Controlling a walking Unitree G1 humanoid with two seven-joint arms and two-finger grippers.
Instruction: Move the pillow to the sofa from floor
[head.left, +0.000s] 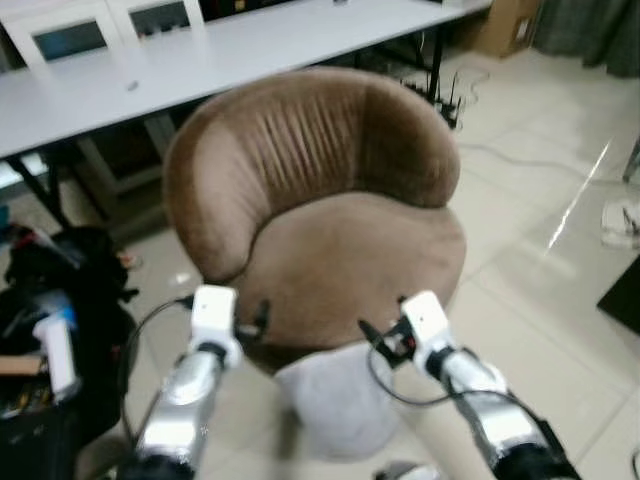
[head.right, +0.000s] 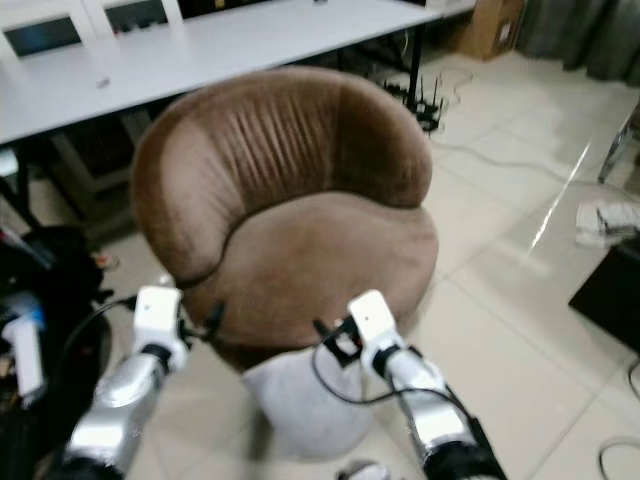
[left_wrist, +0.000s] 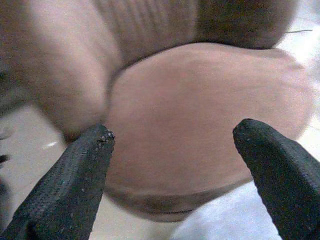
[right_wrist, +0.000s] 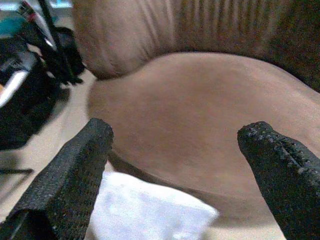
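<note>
Both claws spread wide: left gripper (left_wrist: 170, 145), right gripper (right_wrist: 175, 145). Pale grey soft pillow (head.left: 335, 400) sits between and below them; round brown velvet sofa (head.left: 330, 250) just ahead. No legible writing.

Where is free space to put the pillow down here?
The brown sofa seat is bare, bordered by its curved backrest. Pale floor right of it is mostly open. The left is crowded with a black bag. The pillow lies below the seat's front edge.
</note>
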